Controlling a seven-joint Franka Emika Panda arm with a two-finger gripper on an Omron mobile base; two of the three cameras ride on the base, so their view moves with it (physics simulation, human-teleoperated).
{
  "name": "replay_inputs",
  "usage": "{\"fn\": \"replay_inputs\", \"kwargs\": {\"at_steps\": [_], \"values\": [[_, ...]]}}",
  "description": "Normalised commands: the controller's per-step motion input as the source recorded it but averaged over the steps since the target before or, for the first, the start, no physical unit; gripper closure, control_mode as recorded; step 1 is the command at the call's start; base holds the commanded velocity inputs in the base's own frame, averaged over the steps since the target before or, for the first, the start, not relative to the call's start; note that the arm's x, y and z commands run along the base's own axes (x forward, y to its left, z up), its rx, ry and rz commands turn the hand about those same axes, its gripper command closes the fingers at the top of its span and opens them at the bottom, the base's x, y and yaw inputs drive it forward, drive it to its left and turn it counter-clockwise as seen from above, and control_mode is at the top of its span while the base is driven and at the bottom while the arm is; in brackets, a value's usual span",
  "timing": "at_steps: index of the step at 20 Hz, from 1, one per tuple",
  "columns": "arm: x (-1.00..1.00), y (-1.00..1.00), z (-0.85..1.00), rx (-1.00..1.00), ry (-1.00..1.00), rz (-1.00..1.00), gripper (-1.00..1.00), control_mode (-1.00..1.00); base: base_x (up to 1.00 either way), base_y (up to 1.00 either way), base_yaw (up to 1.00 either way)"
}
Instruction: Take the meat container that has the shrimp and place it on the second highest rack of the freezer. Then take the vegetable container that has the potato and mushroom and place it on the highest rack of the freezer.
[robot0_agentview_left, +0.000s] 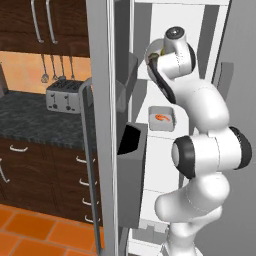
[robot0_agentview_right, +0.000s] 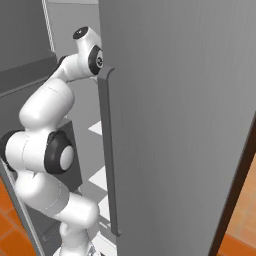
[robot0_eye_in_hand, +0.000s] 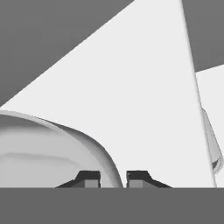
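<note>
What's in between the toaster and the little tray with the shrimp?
The open freezer door, seen edge-on with its grey handle, stands between the toaster and the shrimp tray in the left base view.

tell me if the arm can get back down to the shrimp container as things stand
Probably yes. The shrimp container sits on an open white shelf inside the freezer, its door swung wide, and the arm already reaches in just above it; the top rack blocks the straight way down, so the arm must first back out around it.
</note>
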Motion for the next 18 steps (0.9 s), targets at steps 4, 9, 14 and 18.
{"fn": "replay_inputs", "kwargs": {"at_steps": [4,9,14,18], "values": [[0.05,0.11,0.0,0.0,-0.01,0.0,-1.0,-1.0,0.0,0.0,0.0],[0.0,0.12,0.0,0.0,-0.11,0.0,-1.0,-1.0,0.0,0.0,0.0],[-0.16,0.22,0.0,-0.01,-0.24,0.0,-1.0,-1.0,0.0,0.0,0.0],[-0.49,0.15,0.15,0.0,-0.22,0.01,-1.0,-1.0,0.0,0.0,0.0]]}}
